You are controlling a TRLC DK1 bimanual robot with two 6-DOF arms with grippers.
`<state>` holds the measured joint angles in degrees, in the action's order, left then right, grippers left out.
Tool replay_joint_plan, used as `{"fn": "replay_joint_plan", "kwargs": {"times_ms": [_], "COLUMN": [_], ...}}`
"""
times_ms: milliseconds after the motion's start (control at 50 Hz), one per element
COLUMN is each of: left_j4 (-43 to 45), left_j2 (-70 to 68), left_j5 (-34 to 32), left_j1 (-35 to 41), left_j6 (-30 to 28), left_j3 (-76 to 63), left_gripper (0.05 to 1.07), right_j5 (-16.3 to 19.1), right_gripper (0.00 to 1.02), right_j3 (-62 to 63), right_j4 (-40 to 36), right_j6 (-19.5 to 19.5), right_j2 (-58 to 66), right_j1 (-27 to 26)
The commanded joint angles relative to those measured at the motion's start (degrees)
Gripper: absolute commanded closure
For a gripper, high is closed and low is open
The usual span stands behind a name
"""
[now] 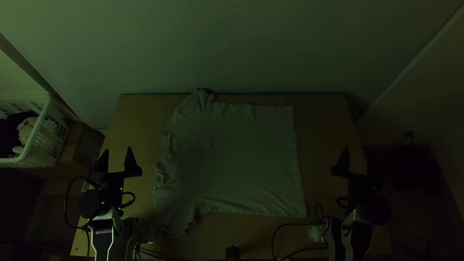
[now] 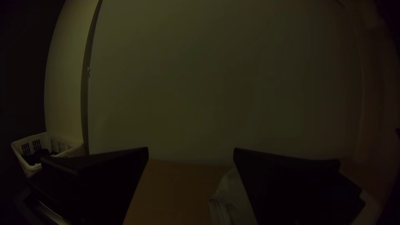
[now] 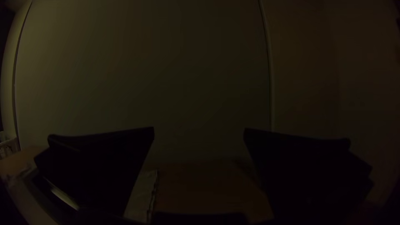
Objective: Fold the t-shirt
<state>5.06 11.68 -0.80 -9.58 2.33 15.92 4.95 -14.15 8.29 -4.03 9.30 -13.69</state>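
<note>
The grey t-shirt (image 1: 237, 159) lies spread on the table, its straight hem toward the right and its sleeves and collar side toward the left, where the cloth is wrinkled. Left of it my left gripper (image 1: 117, 153) stands open, touching no cloth. My right gripper (image 1: 355, 157) is to the right of the hem, also apart from the shirt. In the left wrist view, part of the shirt (image 2: 233, 198) shows beside the open left gripper (image 2: 191, 153). The right wrist view has the open right gripper (image 3: 199, 132) and the hem end of the shirt (image 3: 143, 193).
The wooden table (image 1: 324, 116) has bare strips left and right of the shirt. A white basket (image 1: 41, 130) holding cloth and a cardboard box (image 1: 82, 145) stand off the table's left side. A small dark object (image 1: 232, 252) is at the near edge, with cables on both sides.
</note>
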Motion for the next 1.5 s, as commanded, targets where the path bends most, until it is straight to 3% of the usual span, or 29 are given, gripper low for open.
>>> {"fn": "replay_joint_plan", "kwargs": {"times_ms": [0,120,560,740,920,1100,1340,1480], "left_j4": [4.3,7.9,6.3,1.8,-5.9,-9.1,-16.7,-21.8], "left_j2": [6.2,13.2,40.2,51.8,62.8,71.5,83.8,91.2], "left_j5": [0.2,0.1,0.2,0.1,0.2,0.1,0.1,0.1], "left_j1": [0.4,1.5,5.6,7.0,9.2,10.1,11.4,11.9], "left_j6": [-0.5,-0.6,-0.7,0.0,0.4,2.1,3.2,3.6], "left_j3": [5.9,11.5,37.1,49.1,60.1,66.5,76.3,82.3], "left_gripper": [0.09,0.09,0.09,0.09,0.09,0.09,0.11,0.11], "right_j5": [-0.2,-0.3,-0.7,-1.5,-1.5,-1.5,-1.4,-1.4], "right_gripper": [0.04,0.04,0.04,0.04,0.04,0.04,0.04,0.04], "right_j3": [-4.6,-10.6,-36.3,-46.5,-58.0,-64.9,-76.0,-78.7], "right_j4": [3.6,5.6,3.0,1.1,-6.5,-9.1,-17.8,-18.1], "right_j6": [0.2,0.2,0.2,0.1,-0.2,-0.5,-2.2,-3.2], "right_j2": [5.6,14.1,44.5,55.7,67.9,76.8,89.5,94.1], "right_j1": [1.9,4.6,7.6,9.4,11.4,12.7,14.2,14.9]}}
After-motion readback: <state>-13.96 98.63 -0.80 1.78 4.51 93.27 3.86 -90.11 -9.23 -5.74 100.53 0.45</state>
